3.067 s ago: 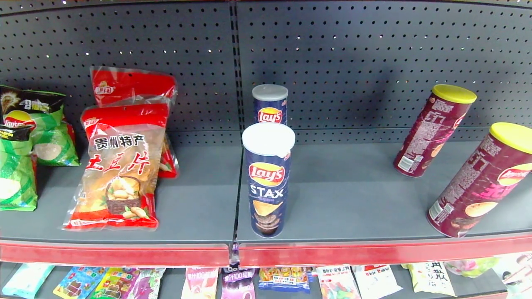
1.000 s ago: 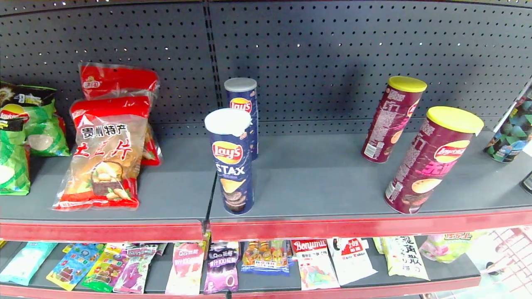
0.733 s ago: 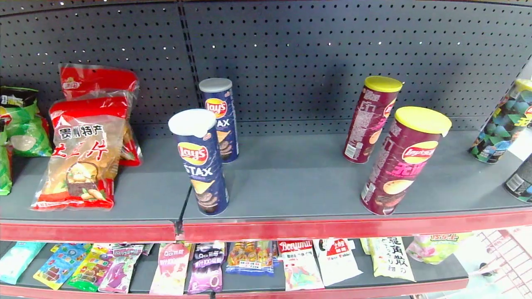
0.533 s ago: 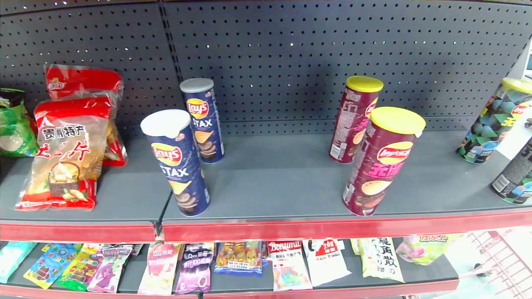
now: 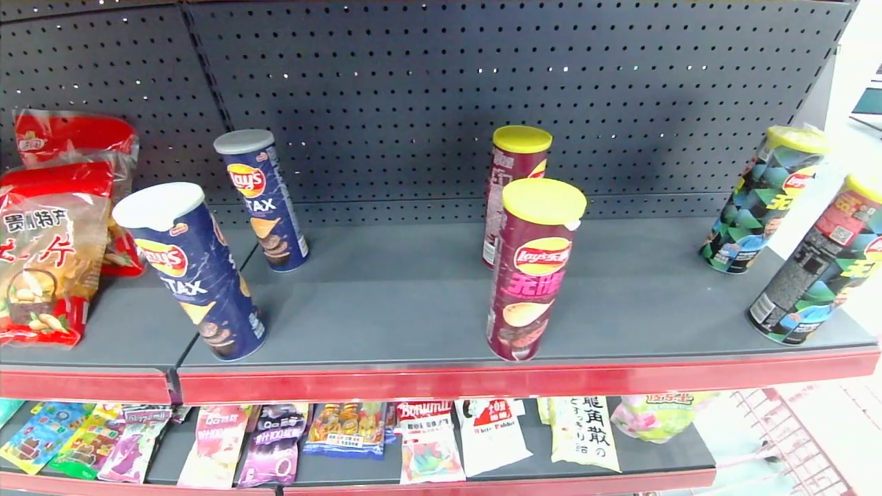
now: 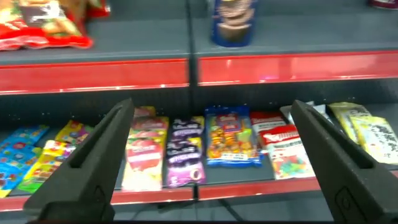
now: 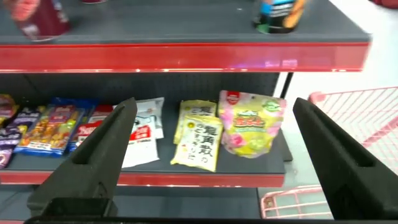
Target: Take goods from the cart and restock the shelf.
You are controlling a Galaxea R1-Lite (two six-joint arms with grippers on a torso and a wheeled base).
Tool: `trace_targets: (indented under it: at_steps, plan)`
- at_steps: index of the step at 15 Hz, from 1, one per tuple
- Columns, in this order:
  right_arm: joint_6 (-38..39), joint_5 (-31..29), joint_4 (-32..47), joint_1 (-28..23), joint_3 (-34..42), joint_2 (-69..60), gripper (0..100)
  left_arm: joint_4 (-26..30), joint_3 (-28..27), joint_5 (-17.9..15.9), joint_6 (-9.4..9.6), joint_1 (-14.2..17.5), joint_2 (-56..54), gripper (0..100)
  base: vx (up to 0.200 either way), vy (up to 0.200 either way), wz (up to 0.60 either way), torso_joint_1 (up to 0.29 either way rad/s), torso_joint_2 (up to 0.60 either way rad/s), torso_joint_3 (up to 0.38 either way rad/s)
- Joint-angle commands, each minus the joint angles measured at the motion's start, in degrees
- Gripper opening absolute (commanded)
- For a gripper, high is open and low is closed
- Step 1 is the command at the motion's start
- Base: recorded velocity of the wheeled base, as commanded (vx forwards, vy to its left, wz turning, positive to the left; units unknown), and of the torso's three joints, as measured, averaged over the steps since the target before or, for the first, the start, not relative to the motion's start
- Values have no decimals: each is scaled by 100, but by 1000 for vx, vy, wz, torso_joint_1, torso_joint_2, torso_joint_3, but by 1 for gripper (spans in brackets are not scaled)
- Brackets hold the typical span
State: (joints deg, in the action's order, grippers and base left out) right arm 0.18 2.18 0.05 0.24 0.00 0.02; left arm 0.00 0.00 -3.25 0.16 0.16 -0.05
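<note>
On the grey shelf (image 5: 406,303) stand two blue chip cans (image 5: 196,272), two maroon cans with yellow lids (image 5: 534,269) and, at the right end, two dark patterned cans (image 5: 758,200). A corner of the pink wire cart (image 5: 792,441) shows low on the right, beside the shelf unit. My left gripper (image 6: 211,107) hangs open and empty in front of the lower shelf, below the front blue can (image 6: 233,25). My right gripper (image 7: 214,102) is open and empty too, facing the lower shelf near its right end, with the cart (image 7: 354,143) beside it.
Red snack bags (image 5: 41,248) lean at the shelf's left. Bare shelf lies between the blue and maroon cans and between the maroon and patterned cans. Several small packets (image 5: 427,441) lie on the lower shelf. A red lip (image 5: 482,379) runs along the shelf front.
I have moved to the right along the shelf, so the whole shelf has slid left in the picture and the patterned cans and the cart have come into sight. No goods have moved.
</note>
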Motion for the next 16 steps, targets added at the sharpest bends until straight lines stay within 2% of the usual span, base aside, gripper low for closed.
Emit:
trace_targets:
  at_steps: [1,5,6,16]
  plan:
    - [-1,2,-5,2,0,-2,100,0,0,0,-7,2,5,100,0,0,0,0,0,0]
    - [-1,2,-5,2,0,-2,100,0,0,0,-7,2,5,100,0,0,0,0,0,0]
    - [-1,2,-5,2,0,-2,100,0,0,0,-7,2,5,100,200,0,0,7,-2,2]
    - [-1,-7,-5,2,0,-2,100,0,0,0,-16,2,5,100,0,0,0,0,0,0]
